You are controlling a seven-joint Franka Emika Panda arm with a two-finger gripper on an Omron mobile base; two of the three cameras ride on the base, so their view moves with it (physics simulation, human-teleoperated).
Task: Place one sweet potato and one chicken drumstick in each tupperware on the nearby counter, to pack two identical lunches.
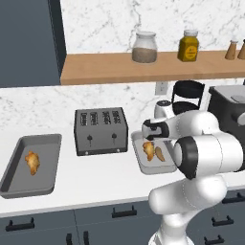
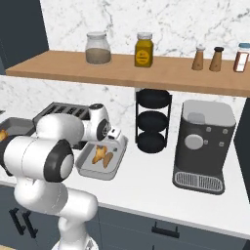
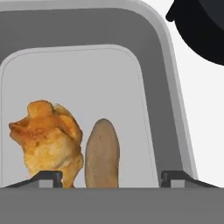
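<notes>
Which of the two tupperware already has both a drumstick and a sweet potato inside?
The tupperware right of the toaster, under the gripper; the left tupperware holds only a drumstick.

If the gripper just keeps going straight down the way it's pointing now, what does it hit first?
Most likely the sweet potato, which lies between the open gripper's fingertips in the hand view, beside the chicken drumstick in the tupperware. If it misses slightly, it meets the tray floor. Depth is hard to judge.
</notes>
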